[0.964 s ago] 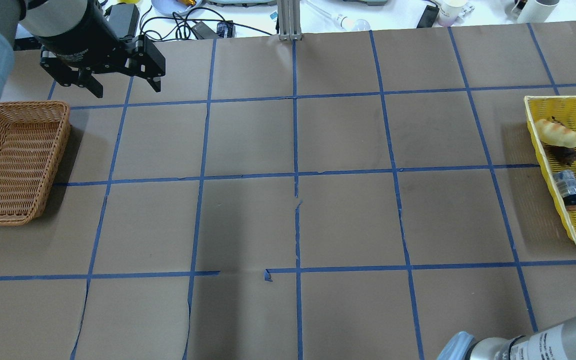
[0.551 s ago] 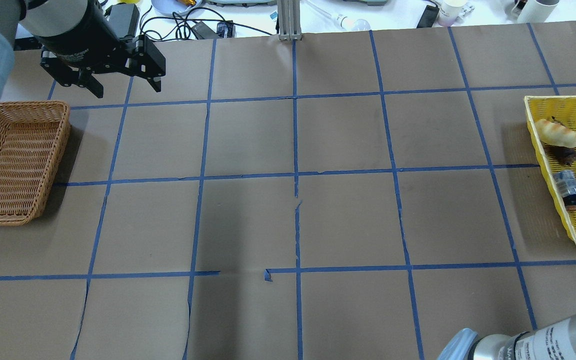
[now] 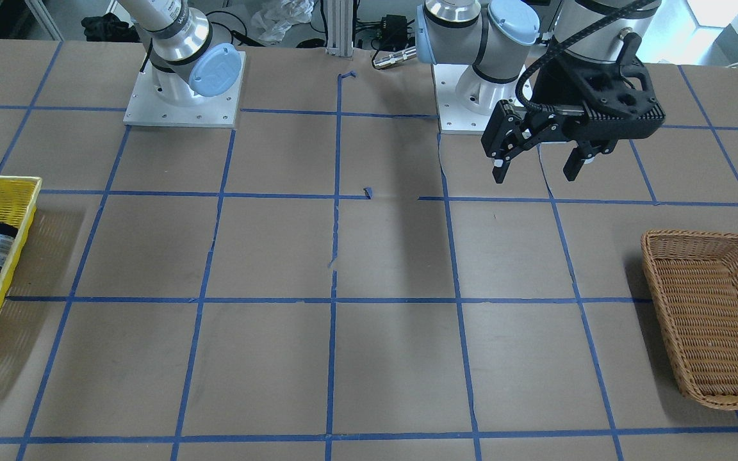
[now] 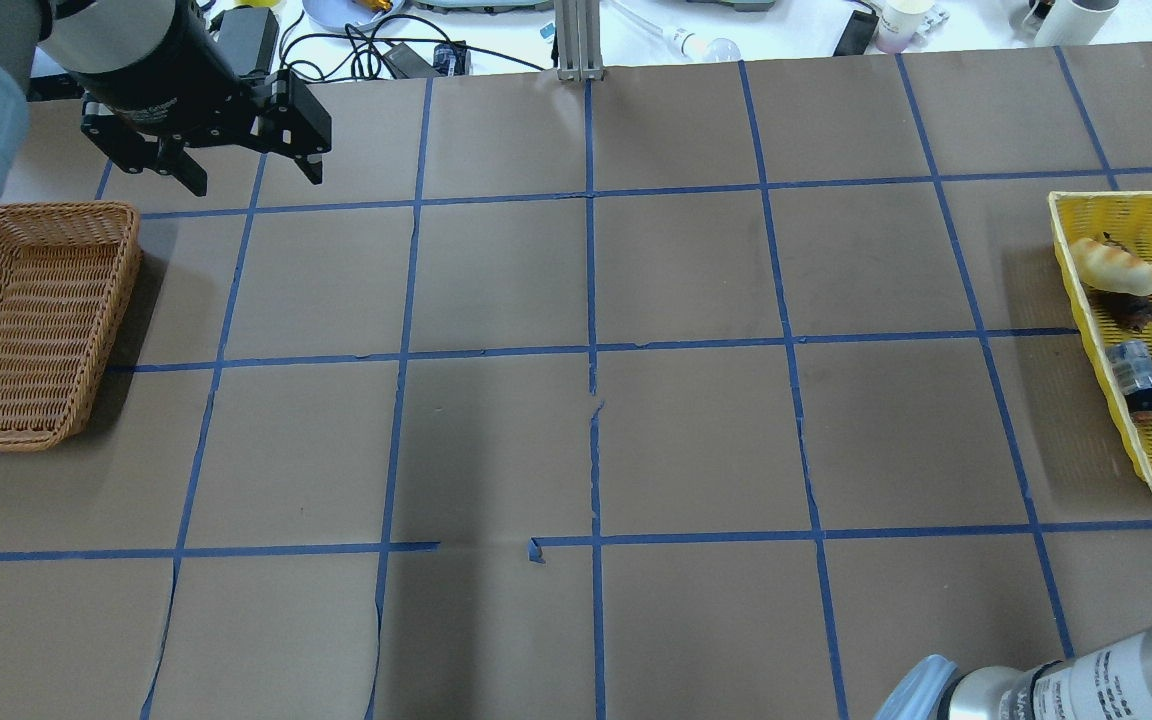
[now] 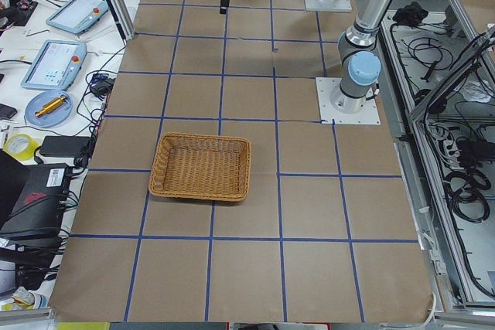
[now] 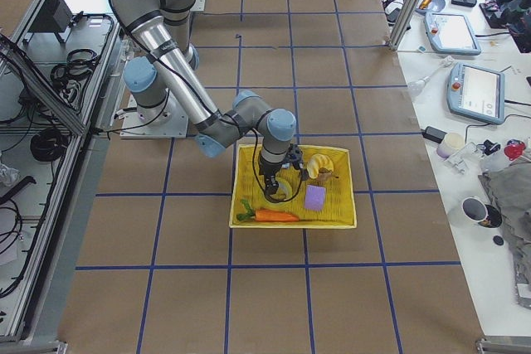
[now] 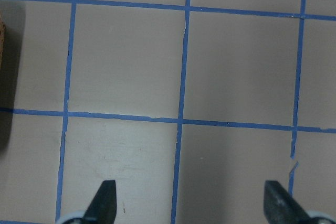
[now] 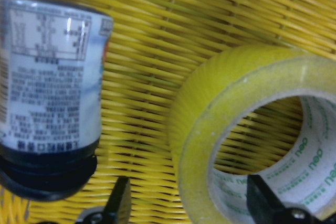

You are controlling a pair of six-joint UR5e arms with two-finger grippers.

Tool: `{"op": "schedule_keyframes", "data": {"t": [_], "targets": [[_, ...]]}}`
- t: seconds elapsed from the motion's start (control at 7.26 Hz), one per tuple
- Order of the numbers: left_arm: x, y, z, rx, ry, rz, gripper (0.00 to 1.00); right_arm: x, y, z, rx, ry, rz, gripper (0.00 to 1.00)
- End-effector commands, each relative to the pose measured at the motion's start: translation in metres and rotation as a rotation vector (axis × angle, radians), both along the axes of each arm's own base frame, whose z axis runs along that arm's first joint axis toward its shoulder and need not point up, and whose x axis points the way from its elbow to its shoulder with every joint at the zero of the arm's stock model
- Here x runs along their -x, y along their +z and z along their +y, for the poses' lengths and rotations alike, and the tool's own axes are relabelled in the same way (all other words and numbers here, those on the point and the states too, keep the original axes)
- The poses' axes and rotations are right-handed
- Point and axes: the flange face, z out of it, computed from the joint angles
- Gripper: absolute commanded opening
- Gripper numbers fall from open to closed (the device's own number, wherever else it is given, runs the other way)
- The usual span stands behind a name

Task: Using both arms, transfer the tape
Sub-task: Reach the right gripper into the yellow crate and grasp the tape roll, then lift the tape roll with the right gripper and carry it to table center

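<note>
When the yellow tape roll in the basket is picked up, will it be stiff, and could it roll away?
The tape is probably stiff: thick wound layers on a white core. Its glossy side may slip in the fingers. Nudged, it would slide rather than roll.

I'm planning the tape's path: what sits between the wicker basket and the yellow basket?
Nothing stands there. The overhead view shows only bare brown table crossed by blue tape lines between the wicker basket and the yellow basket.
</note>
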Motion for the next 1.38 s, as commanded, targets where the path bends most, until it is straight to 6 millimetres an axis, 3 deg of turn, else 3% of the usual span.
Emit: {"op": "schedule_keyframes", "data": {"t": [0.0, 0.28, 0.55, 0.69, 0.83, 0.96, 1.1, 1.24], "targets": [[0.000, 0.000, 0.000, -0.001, 0.000, -0.001, 1.00, 0.000, 0.009, -0.003, 0.023, -0.007, 0.003, 0.00], [0.000, 0.000, 0.000, 0.001, 0.000, -0.002, 1.00, -0.011, 0.054, -0.019, 0.081, 0.024, 0.062, 0.00], [0.000, 0.000, 0.000, 0.001, 0.000, 0.000, 1.00, -0.026, 0.105, -0.023, 0.139, -0.025, -0.004, 0.00], [-0.001, 0.000, 0.000, -0.001, 0.000, -0.002, 1.00, -0.047, 0.122, -0.037, 0.161, -0.074, -0.075, 0.00], [0.000, 0.000, 0.000, 0.001, 0.000, 0.000, 1.00, -0.101, 0.136, -0.069, 0.176, -0.089, -0.081, 0.00], [0.000, 0.000, 0.000, 0.001, 0.000, 0.000, 1.00, -0.186, 0.143, -0.100, 0.201, -0.167, -0.081, 0.00], [0.000, 0.000, 0.000, 0.001, 0.000, 0.000, 1.00, -0.279, 0.142, -0.115, 0.221, -0.303, -0.084, 0.00], [0.000, 0.000, 0.000, -0.001, -0.001, -0.002, 1.00, -0.363, 0.139, -0.117, 0.235, -0.362, -0.095, 0.00]]}}
